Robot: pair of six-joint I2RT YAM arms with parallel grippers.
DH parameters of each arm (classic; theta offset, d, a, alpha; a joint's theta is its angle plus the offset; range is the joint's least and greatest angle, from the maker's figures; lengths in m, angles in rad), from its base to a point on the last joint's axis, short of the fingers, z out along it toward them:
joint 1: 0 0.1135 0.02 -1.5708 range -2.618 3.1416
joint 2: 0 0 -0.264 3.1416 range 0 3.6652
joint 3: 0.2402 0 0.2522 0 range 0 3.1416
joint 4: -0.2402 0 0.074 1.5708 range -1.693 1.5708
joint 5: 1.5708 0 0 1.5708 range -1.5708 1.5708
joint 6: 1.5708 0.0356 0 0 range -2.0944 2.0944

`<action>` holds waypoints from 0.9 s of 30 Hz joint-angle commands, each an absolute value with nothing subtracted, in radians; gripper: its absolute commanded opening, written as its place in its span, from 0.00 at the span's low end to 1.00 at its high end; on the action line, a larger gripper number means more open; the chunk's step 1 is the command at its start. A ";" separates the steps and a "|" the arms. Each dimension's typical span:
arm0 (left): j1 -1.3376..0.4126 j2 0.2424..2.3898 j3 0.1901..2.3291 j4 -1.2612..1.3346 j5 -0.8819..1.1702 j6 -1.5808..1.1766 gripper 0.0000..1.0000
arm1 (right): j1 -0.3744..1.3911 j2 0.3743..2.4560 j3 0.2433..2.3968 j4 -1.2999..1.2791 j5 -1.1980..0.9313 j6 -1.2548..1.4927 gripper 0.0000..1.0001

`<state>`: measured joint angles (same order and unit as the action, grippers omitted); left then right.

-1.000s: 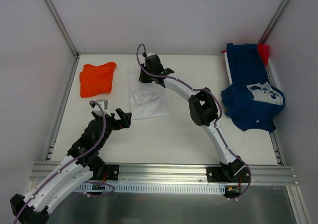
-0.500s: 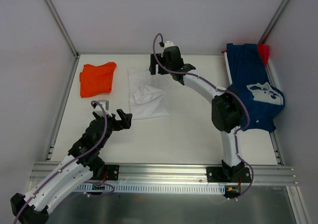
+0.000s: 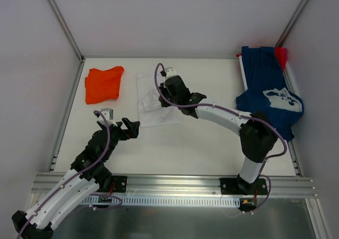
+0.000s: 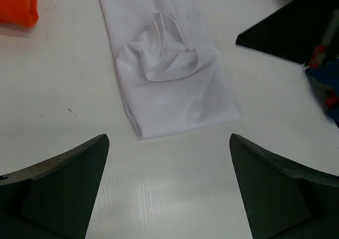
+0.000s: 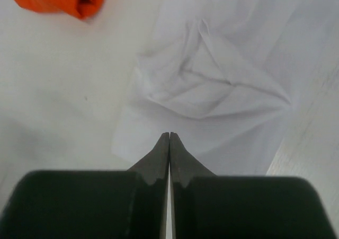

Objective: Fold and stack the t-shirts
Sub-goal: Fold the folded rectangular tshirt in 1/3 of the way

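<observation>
Right wrist view: the right hand (image 5: 169, 138) is closed and empty over the white shirt (image 5: 249, 32). It should open first, then pinch the crumpled middle just ahead and flatten it.

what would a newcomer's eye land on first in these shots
The bright orange t-shirt at the far left of the table and the navy blue t-shirt with white print, heaped at the right edge, stand out most. Between them lies the white t-shirt, a rumpled fold at its middle, with the right tool shut over it.
</observation>
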<state>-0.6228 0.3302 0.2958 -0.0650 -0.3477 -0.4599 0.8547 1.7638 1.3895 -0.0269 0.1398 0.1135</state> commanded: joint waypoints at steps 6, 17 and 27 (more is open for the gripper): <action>-0.629 0.291 0.278 -0.057 -0.314 -0.476 0.99 | 0.864 1.859 1.313 -0.006 0.175 0.218 0.47; -0.629 0.282 0.276 -0.064 -0.299 -0.480 0.99 | 0.864 1.908 1.342 -0.006 0.184 0.201 0.48; -0.629 0.285 0.276 -0.063 -0.293 -0.486 0.99 | 0.810 2.005 1.459 -0.006 0.154 0.161 0.46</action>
